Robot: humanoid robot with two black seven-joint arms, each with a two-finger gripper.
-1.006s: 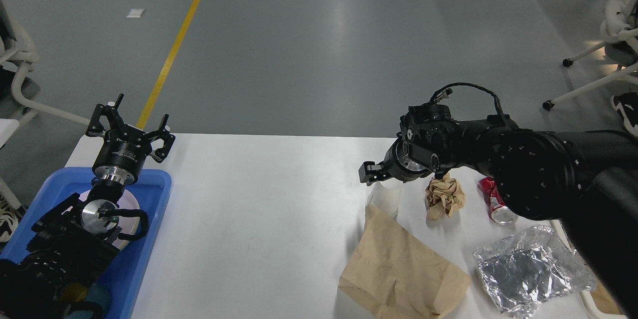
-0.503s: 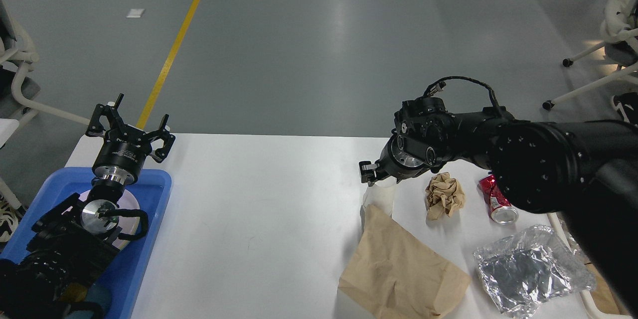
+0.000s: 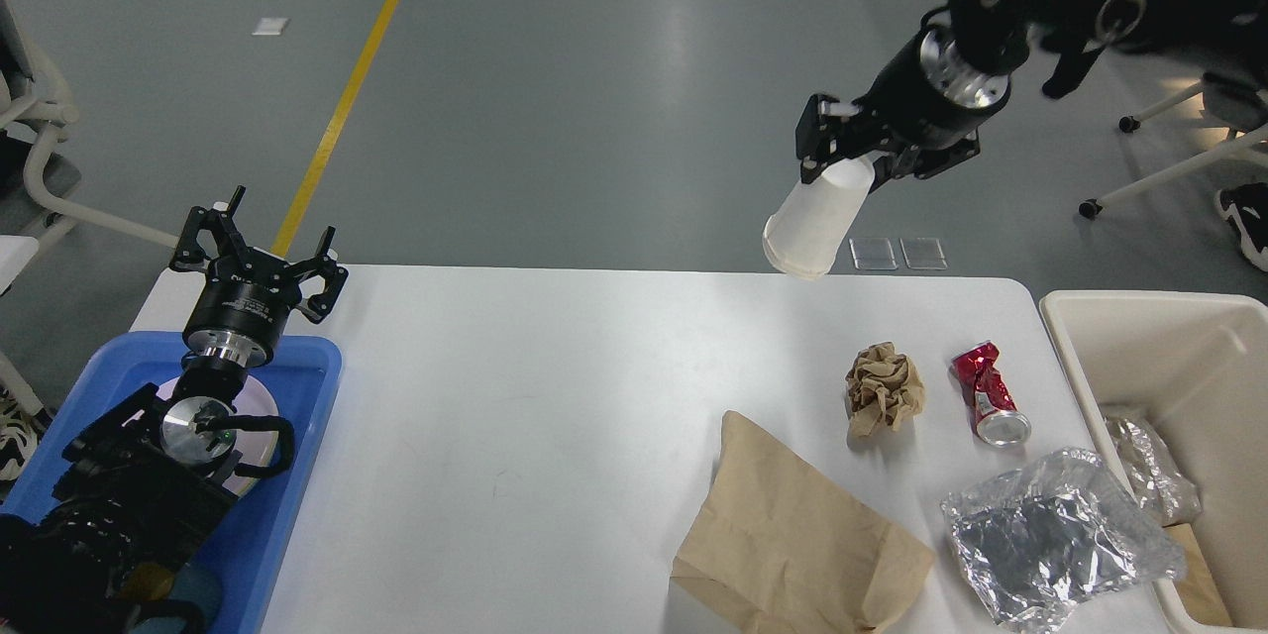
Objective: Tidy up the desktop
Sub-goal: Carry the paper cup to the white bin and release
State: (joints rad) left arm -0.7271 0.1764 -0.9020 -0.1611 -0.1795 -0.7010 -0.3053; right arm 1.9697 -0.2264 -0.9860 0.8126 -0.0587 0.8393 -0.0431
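Desktop: the white desktop (image 3: 515, 396) fills the lower middle of the head view, between a blue tray at 9 o'clock and a cream bin at 3 o'clock.
Right gripper: the right gripper (image 3: 840, 151) is raised at 1 o'clock, above the far edge of the desktop, clenched on the closed end of a white plastic cup (image 3: 816, 218).
Cup attitude: tilted, mouth pointing down and to the left, clear of the surface.
Left gripper: the left gripper (image 3: 260, 248) stands at 9 o'clock over the far end of the blue tray (image 3: 297, 475), fingers spread, grasping nothing.
Litter on desktop: crumpled brown paper ball (image 3: 883, 388) and crushed red can (image 3: 987, 394) side by side at 4 o'clock, apart; flat brown paper bag (image 3: 792, 535) at 5 o'clock; crumpled foil sheet (image 3: 1055, 530) just beside it, overhanging the desktop's right edge.
Cream bin: the cream bin (image 3: 1139, 317) holds some crumpled foil and brown paper.
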